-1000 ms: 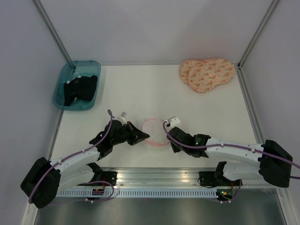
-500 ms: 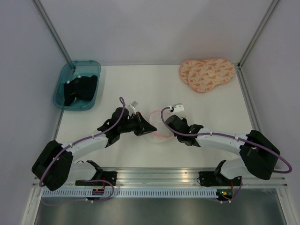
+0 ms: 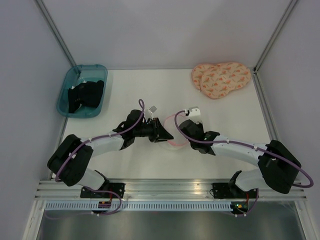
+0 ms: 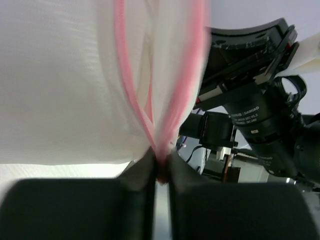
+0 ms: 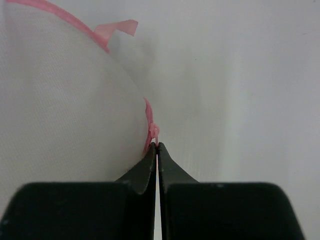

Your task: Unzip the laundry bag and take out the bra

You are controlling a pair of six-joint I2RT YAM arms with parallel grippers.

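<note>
left gripper [image 4: 160, 167] starting to open on laundry bag [image 4: 70, 80], right gripper [image 5: 157, 152] pinching zip pull [image 5: 153, 131]; we drag it along zip, bag taut.

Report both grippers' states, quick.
Left gripper: slightly open and opening, the laundry bag's pink edging still between its fingers.
Right gripper: shut on the laundry bag, pinching a small pink tab at its edge.

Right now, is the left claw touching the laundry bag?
Touching. The left wrist view shows the left claw slightly open on the pink-edged rim of the laundry bag, with the rim still between its fingers.
</note>
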